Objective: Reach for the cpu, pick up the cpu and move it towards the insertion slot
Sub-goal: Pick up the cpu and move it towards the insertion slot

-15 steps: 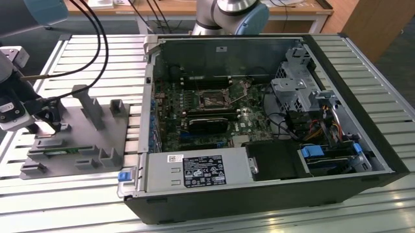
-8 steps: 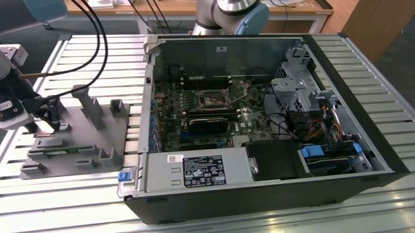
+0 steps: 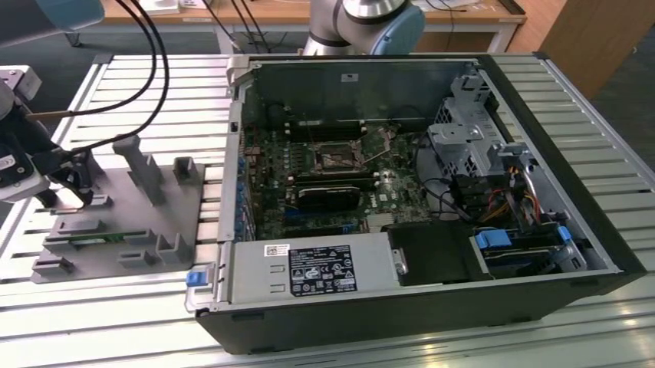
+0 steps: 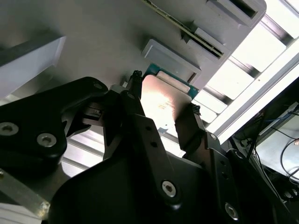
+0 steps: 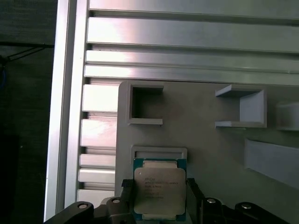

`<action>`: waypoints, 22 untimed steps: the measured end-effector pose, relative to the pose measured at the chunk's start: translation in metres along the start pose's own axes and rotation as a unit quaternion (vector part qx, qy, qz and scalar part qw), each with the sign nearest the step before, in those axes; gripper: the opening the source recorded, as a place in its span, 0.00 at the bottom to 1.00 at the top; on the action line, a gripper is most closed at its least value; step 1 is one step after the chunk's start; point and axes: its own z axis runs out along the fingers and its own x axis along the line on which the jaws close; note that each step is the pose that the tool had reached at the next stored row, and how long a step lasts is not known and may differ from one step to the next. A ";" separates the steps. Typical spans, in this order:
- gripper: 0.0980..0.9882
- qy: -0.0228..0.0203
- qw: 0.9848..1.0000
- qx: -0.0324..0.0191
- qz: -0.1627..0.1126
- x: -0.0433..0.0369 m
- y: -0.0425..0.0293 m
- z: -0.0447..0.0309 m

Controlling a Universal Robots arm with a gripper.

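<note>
The cpu (image 5: 160,189), a flat square chip with a silvery top and a green rim, lies on the grey fixture plate (image 5: 210,144) against a small raised bracket. My gripper (image 5: 159,192) straddles it, with one black finger (image 5: 127,190) at each of two opposite edges. In the second wrist view the cpu (image 4: 163,105) sits between the same fingers (image 4: 187,126), which touch its sides. In the exterior view the gripper (image 3: 61,192) is low over the plate's left part. The insertion slot (image 3: 336,159) is the square socket in the middle of the motherboard inside the open computer case (image 3: 532,123).
The fixture plate (image 3: 113,222) carries several upright grey holders (image 3: 143,172) and a thin green memory stick (image 3: 97,239). Black cables (image 3: 153,69) hang above the plate. The case's metal wall (image 3: 238,138) stands between plate and motherboard. The slatted aluminium table (image 3: 153,322) lies underneath.
</note>
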 end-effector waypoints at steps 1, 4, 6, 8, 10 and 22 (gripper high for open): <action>0.49 0.000 1.000 0.000 0.000 0.0000 0.0001 -0.0004; 0.49 0.000 1.000 0.000 0.000 0.0000 0.0003 -0.0017; 0.49 0.000 1.000 0.000 0.000 0.0000 0.0004 -0.0027; 0.49 0.000 1.000 0.000 0.000 0.0000 0.0006 -0.0038; 0.49 0.000 1.000 0.000 0.000 0.0000 0.0007 -0.0053; 0.49 0.000 1.000 0.000 0.000 0.0000 0.0011 -0.0125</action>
